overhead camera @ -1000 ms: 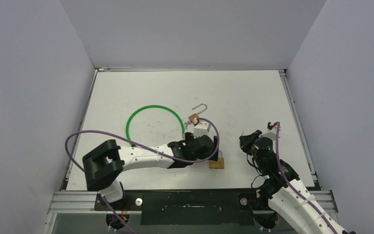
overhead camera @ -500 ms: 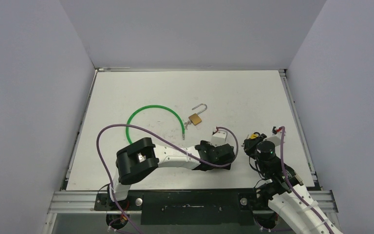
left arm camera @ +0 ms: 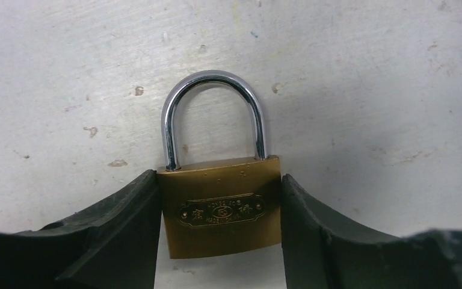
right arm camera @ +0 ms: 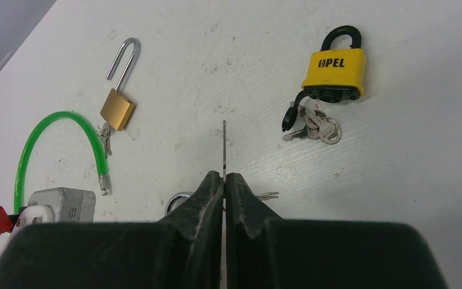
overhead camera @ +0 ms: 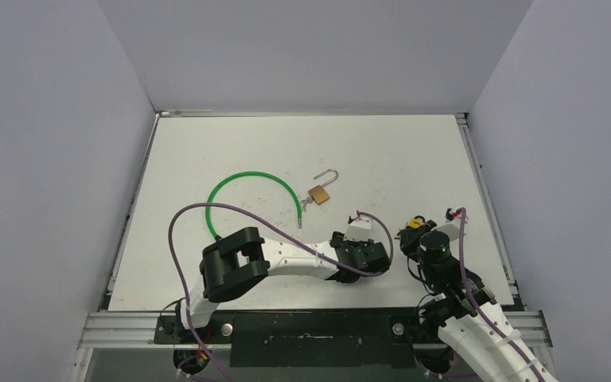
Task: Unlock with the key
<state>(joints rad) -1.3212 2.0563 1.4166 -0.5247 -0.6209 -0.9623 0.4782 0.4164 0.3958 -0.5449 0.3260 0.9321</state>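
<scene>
Moved: left tool (left arm camera: pixel 219 201), shifted from mid-bench toward the near edge.
Left tool: fingers clamp the brass padlock (left arm camera: pixel 219 211) by its sides.
Right tool (right arm camera: pixel 224 180): closed on the key (right arm camera: pixel 224 147).

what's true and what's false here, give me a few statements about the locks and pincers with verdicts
1. The left pincer grips a brass padlock with its shackle closed. True.
2. The right pincer is open and empty. False: it is shut on a key.
3. The yellow padlock has keys at its base. True.
4. The loose brass padlock is locked. False: its shackle stands open.
</scene>
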